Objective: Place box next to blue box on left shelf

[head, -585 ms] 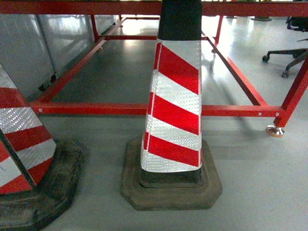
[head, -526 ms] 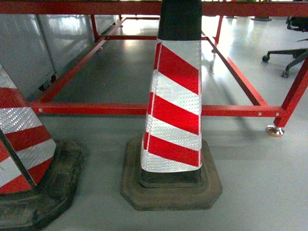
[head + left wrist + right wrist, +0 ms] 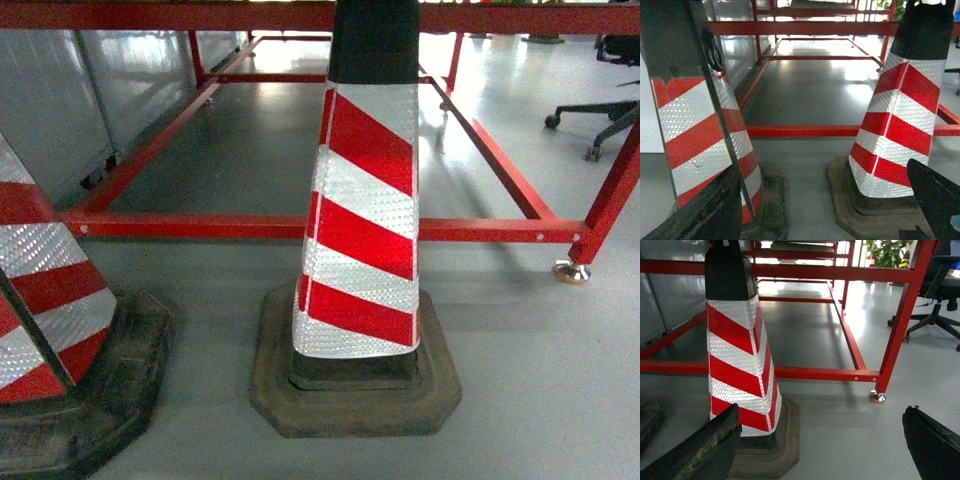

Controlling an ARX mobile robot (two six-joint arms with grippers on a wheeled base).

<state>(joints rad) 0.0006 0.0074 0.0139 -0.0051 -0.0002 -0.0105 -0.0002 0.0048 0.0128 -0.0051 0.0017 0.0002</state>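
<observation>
Left hand [image 3: 825, 200]: black fingers spread wide, empty. Right hand [image 3: 820, 440]: likewise spread, empty. Red-and-white striped traffic cone [image 3: 365, 215] on black rubber base, before red tubular frame [image 3: 250, 227].

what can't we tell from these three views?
- Blue crate and roller shelf: in no view.
- Middle cone: top cut off by the head view's upper edge.
- Left cone: mostly cut off at the left edge.
- Left gripper, right gripper: open, empty; only finger edges show.
</observation>
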